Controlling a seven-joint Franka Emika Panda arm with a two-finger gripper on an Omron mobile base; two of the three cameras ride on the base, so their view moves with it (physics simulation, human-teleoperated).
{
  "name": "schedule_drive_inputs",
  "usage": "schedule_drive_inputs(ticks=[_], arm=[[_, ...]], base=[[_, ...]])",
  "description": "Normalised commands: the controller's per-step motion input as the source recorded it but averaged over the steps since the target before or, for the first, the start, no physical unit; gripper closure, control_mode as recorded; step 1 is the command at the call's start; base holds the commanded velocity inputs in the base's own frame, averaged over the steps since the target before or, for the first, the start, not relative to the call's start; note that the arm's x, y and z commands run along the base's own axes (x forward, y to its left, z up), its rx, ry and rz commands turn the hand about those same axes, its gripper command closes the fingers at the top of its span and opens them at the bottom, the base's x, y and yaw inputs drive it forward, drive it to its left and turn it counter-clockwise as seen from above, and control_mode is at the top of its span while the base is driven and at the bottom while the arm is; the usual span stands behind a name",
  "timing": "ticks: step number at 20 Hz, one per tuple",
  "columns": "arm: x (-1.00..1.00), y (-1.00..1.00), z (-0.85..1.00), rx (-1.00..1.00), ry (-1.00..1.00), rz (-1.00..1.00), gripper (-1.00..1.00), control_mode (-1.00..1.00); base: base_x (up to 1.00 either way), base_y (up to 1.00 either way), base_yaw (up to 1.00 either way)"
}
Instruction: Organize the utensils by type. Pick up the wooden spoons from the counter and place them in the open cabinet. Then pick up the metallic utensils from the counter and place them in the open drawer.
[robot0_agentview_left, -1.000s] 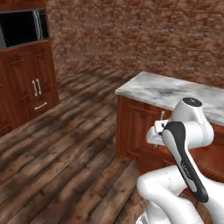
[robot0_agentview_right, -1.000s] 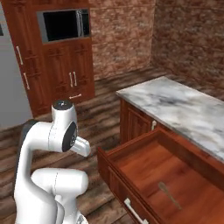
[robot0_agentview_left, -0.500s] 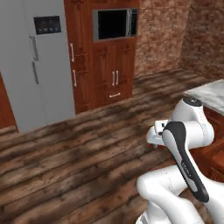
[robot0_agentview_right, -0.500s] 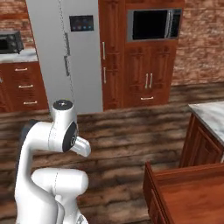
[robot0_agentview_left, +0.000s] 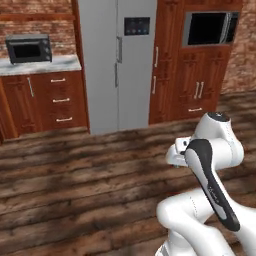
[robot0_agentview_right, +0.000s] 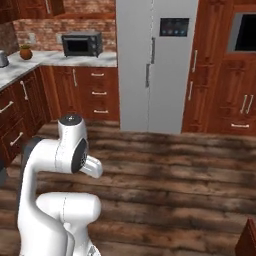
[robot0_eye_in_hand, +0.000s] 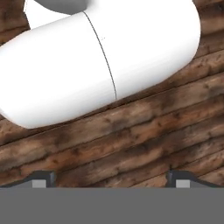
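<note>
Spoons await sorting elsewhere as the robot's empty tool (robot0_eye_in_hand: 112, 178), fingers spread wide, faces the plank floor (robot0_eye_in_hand: 144, 135); its turning base could misjudge the tabletop approach.

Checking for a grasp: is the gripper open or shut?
Open: in the hand view the gripper has its two dark tips far apart, nothing between them.

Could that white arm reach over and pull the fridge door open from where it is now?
Probably not. The gripper hangs open over bare wooden floor, tucked close to the robot, and the grey fridge stands across a wide stretch of planks. Nothing blocks the way; the base would likely have to drive closer.
</note>
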Motion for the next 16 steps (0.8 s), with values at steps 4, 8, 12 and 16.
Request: schedule_drive_inputs(ticks=[4, 8, 12, 16], arm=[[0.00, 0.00, 0.00, 0.00, 0.00, 0.00, -1.00, 1.00], [0.00, 0.00, 0.00, 0.00, 0.00, 0.00, -1.00, 1.00], [0.00, 0.00, 0.00, 0.00, 0.00, 0.00, -1.00, 1.00], [0.00, 0.00, 0.00, 0.00, 0.00, 0.00, -1.00, 1.00]], base=[[0.63, 0.78, 0.26], [0.86, 0.54, 0.24], [1.00, 0.38, 0.26], [1.00, 0.18, 0.33]])
